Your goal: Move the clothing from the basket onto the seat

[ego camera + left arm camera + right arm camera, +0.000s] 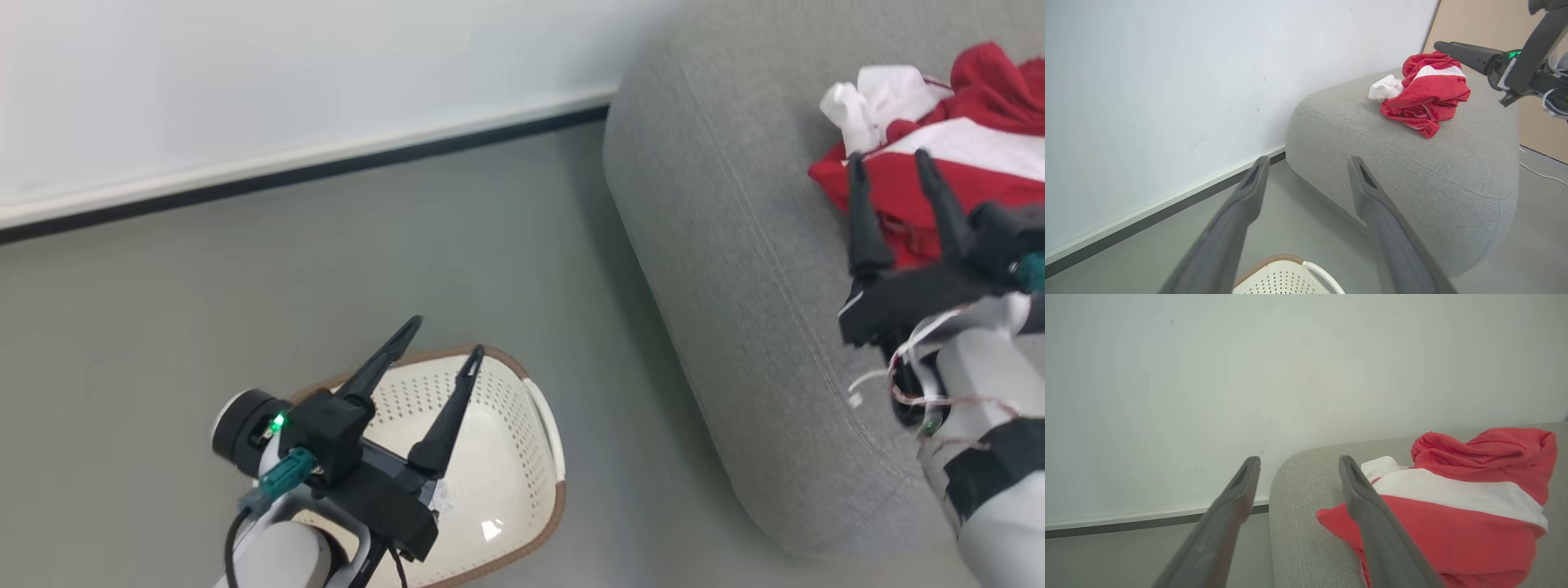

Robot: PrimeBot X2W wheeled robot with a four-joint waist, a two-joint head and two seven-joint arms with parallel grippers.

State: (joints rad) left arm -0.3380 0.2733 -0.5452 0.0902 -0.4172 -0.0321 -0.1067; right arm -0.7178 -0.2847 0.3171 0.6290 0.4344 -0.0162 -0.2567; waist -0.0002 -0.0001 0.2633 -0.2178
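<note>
Clothing (1427,96): red garments with a white stripe, bunched in one heap, with a small white cloth piece (1384,87) tucked against the wall side. The whole heap lies on top of the seat (1412,171), set in from its rounded corner. Nothing hangs over the edge.

Right gripper (888,159): jaws spread wide, gripping nothing. The fingers point over the near side of the heap. I cannot tell if the tips touch the fabric; the left wrist view suggests a gap.

Basket (510,425): on the floor (245,286), well apart from the seat. The inside that shows is bare cream plastic, with no red in it. Part of its floor is hidden behind the left arm.

Left gripper (447,336): jaws wide open and empty, held above the basket's far half.

Step, as judged: the placing end of the transfer. The load is on the seat and the task looks done or close to it.

Next move calls for:
- Lift the right arm straight off the heap so the fingertips do not snag the loose fabric and drag it toward the edge.
- Shift the left arm aside to check the hidden patch of the basket for a leftover piece.
</note>
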